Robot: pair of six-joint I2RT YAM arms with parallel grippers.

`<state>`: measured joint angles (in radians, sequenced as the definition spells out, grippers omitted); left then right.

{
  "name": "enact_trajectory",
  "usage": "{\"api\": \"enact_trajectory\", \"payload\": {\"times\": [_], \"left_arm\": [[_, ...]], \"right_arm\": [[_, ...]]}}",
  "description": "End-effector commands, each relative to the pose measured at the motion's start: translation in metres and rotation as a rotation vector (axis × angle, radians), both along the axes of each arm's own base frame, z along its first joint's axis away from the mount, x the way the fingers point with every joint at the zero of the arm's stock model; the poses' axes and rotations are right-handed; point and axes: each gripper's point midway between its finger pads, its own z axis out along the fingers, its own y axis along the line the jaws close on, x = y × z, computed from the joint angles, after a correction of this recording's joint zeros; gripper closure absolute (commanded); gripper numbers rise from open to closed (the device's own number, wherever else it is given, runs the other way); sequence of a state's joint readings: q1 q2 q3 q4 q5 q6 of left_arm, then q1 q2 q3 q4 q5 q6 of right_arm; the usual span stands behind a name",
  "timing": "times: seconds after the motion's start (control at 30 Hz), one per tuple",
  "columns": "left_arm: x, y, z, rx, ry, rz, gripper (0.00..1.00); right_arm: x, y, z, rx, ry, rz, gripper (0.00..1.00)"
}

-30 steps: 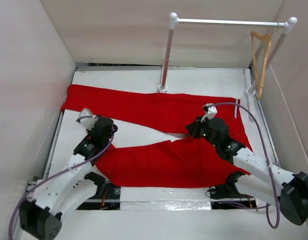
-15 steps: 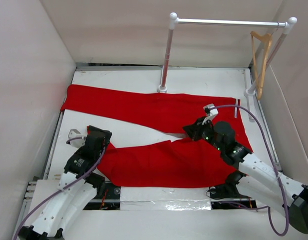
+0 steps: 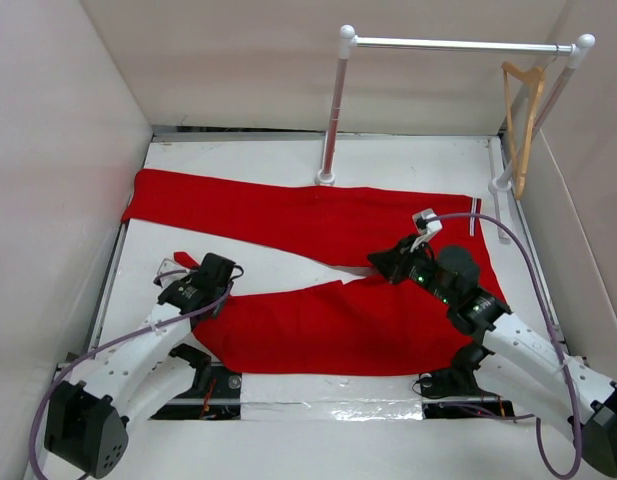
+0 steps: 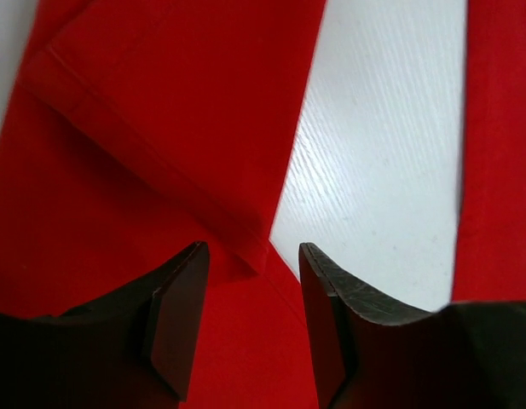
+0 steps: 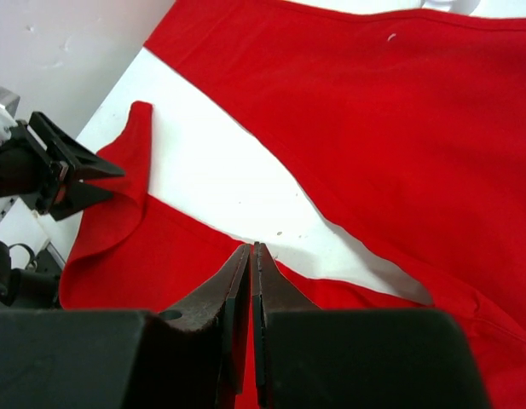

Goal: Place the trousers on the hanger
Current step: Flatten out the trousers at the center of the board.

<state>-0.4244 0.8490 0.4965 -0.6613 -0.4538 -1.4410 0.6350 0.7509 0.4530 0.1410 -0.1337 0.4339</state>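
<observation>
Trousers (image 3: 318, 215): red cloth, spread flat on the white surface (image 3: 408, 160), the two legs forking toward the left, the waist at the right. Hanger (image 3: 525, 115): tan wood, hooked on the right end of the rail (image 3: 458, 44), well apart from the cloth. Left claw (image 4: 250, 256): fingers parted, the near leg's hem corner between them. Right claw (image 5: 253, 249): fingers pressed together in the air above the leg fork; whether cloth is pinched cannot be told.

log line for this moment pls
left gripper open over trousers hem | right gripper shut above leg fork | trousers spread on table | hanger on rail
</observation>
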Motion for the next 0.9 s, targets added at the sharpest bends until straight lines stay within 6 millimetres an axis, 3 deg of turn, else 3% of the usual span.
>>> {"api": "enact_trajectory", "payload": {"times": [0.0, 0.17, 0.23, 0.43, 0.53, 0.6, 0.67, 0.73, 0.87], "left_arm": [[-0.003, 0.003, 0.005, -0.043, -0.059, 0.098, 0.56], [-0.002, 0.008, -0.001, -0.016, -0.054, 0.125, 0.54], [-0.002, 0.015, -0.012, 0.014, -0.024, 0.157, 0.53], [0.000, 0.026, -0.024, 0.044, -0.031, 0.197, 0.58], [0.002, 0.030, -0.021, 0.047, -0.081, 0.207, 0.71], [0.006, 0.037, -0.014, 0.075, -0.130, 0.228, 0.91], [0.013, 0.046, 0.001, 0.131, -0.180, 0.224, 1.00], [0.022, 0.049, 0.024, 0.164, -0.220, 0.218, 1.00], [0.048, 0.052, 0.097, 0.266, -0.338, 0.137, 1.00]], "right_arm": [[0.000, -0.001, 0.012, 0.030, -0.040, 0.011, 0.90], [0.001, 0.000, 0.010, 0.030, -0.030, 0.022, 0.90], [0.003, -0.001, 0.008, 0.027, -0.024, 0.019, 0.90], [0.005, 0.002, 0.002, 0.020, -0.013, 0.024, 0.90], [0.006, 0.002, 0.000, 0.016, -0.008, 0.019, 0.90], [0.008, 0.001, -0.002, 0.011, -0.004, 0.012, 0.90], [0.009, 0.000, -0.005, 0.008, -0.001, 0.006, 0.90], [0.009, 0.001, -0.007, 0.005, 0.002, 0.004, 0.90], [0.017, -0.005, -0.013, -0.012, 0.015, -0.039, 0.95]]}}
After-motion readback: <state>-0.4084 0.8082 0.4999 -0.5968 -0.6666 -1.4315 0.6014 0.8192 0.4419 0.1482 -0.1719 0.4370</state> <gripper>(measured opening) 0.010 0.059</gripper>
